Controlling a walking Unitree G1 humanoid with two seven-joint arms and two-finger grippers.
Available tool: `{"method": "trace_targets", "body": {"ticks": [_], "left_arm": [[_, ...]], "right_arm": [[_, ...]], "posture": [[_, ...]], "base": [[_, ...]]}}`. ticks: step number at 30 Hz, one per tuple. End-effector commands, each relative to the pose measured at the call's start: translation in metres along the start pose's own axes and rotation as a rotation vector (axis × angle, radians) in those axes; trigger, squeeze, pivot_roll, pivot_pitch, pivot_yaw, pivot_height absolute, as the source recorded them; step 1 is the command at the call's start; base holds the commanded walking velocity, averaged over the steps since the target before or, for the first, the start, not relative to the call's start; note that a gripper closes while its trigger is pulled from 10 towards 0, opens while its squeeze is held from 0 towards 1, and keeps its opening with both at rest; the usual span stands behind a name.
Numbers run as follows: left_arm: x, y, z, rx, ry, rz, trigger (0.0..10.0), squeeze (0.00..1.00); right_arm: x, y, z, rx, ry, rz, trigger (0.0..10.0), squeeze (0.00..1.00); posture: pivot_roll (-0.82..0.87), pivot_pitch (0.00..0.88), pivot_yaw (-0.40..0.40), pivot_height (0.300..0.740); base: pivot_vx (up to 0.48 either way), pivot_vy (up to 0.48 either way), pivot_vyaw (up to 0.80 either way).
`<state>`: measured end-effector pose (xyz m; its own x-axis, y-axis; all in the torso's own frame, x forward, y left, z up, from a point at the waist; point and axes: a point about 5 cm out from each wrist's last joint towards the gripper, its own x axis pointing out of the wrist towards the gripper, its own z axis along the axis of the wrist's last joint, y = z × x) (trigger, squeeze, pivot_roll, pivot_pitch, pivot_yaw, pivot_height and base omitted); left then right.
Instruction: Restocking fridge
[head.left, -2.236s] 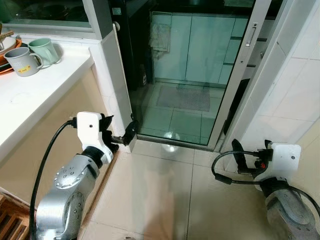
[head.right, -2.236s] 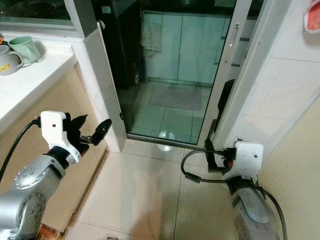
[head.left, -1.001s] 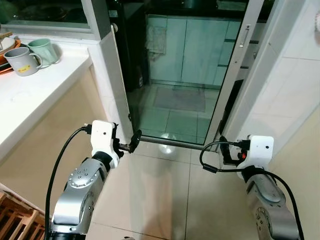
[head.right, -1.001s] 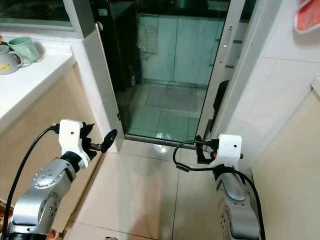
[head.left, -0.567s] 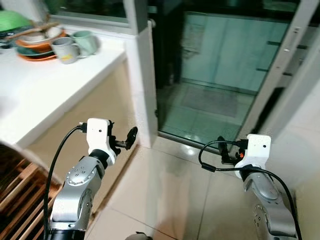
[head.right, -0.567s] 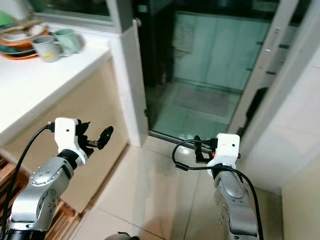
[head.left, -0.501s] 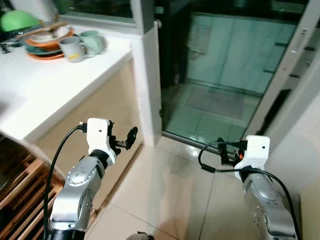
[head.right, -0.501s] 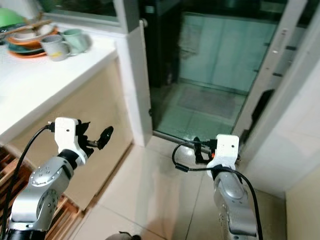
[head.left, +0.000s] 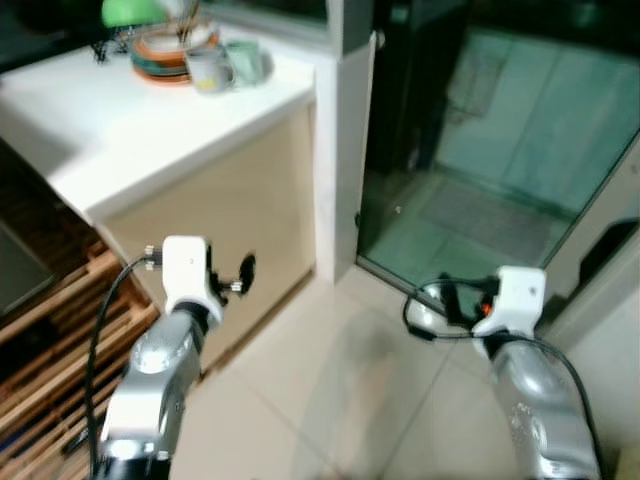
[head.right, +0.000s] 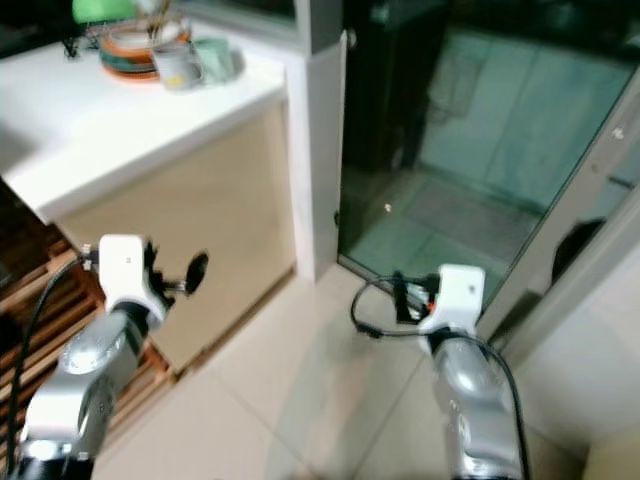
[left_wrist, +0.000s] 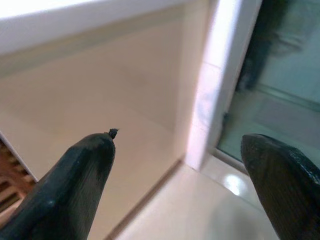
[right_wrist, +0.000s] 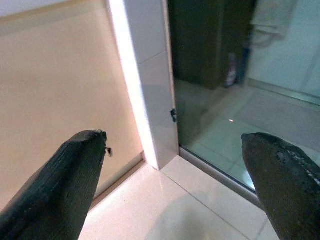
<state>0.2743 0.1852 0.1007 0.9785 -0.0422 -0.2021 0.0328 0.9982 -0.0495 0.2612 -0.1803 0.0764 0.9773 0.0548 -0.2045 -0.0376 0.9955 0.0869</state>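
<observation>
Left gripper (left_wrist: 177, 150) spread wide, empty, held in air before the beige counter front (head.left: 230, 200). Right gripper (right_wrist: 172, 150) likewise spread wide, empty, above the tiled floor (head.left: 330, 400) near the glass sliding door (head.left: 480, 150). White countertop (head.left: 120, 120) corner on the left carries stacked dishes (head.left: 165, 55) and mugs (head.left: 225, 65). No fridge identifiable.
</observation>
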Motion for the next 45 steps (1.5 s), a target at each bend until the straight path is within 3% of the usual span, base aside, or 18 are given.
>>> {"method": "trace_targets", "body": {"ticks": [1,7,14,22,24,33,34,43,45], "left_arm": [[0.002,-0.002,-0.002,0.007,0.01,-0.001,10.0,0.0],[0.006,-0.001,-0.001,0.033,-0.002,0.003,10.0,0.0],[0.005,-0.004,-0.001,0.005,-0.012,-0.014,10.0,0.0],[0.005,-0.006,-0.002,0.008,-0.014,-0.014,10.0,0.0],[0.005,-0.006,-0.002,0.007,-0.016,-0.013,10.0,0.0],[0.006,-0.008,-0.003,0.008,-0.013,-0.012,10.0,0.0],[0.006,-0.009,-0.003,0.01,-0.013,-0.013,10.0,0.0],[0.006,-0.008,-0.007,0.025,-0.001,-0.011,10.0,0.0],[0.004,-0.005,-0.01,0.034,0.007,-0.011,10.0,0.0]], "right_arm": [[-0.001,-0.005,-0.003,-0.005,0.01,-0.01,10.0,0.0],[-0.001,-0.002,-0.005,-0.041,0.009,0.015,10.0,0.0],[-0.002,-0.004,-0.009,-0.05,0.015,0.012,10.0,0.0],[-0.002,-0.004,-0.012,-0.064,0.021,0.016,10.0,0.04],[-0.002,-0.003,-0.012,-0.069,0.02,0.022,10.0,0.09],[-0.001,-0.002,-0.014,-0.074,0.023,0.028,10.0,0.11],[-0.001,-0.001,-0.014,-0.075,0.022,0.03,10.0,0.2],[-0.001,0.0,-0.016,-0.087,0.021,0.045,10.0,0.25],[-0.001,-0.005,-0.016,-0.082,0.015,0.016,10.0,0.33]], "posture": [[-0.07,0.0,0.083,0.74],[-0.06,0.0,0.084,0.74],[-0.06,0.0,0.085,0.74],[-0.06,0.0,0.082,0.74],[-0.06,0.0,0.08,0.74],[-0.06,0.0,0.08,0.74],[-0.06,0.0,0.08,0.74],[-0.06,0.0,0.079,0.74],[-0.06,0.0,0.076,0.74]], "base": [[0.0,0.0,0.69],[0.0,0.0,0.69],[-0.106,0.167,0.69],[0.0,0.161,0.69],[0.0,0.0,0.69],[0.0,0.0,0.69],[0.0,0.0,0.69],[0.0,0.0,0.69],[0.0,0.0,0.69]]}}
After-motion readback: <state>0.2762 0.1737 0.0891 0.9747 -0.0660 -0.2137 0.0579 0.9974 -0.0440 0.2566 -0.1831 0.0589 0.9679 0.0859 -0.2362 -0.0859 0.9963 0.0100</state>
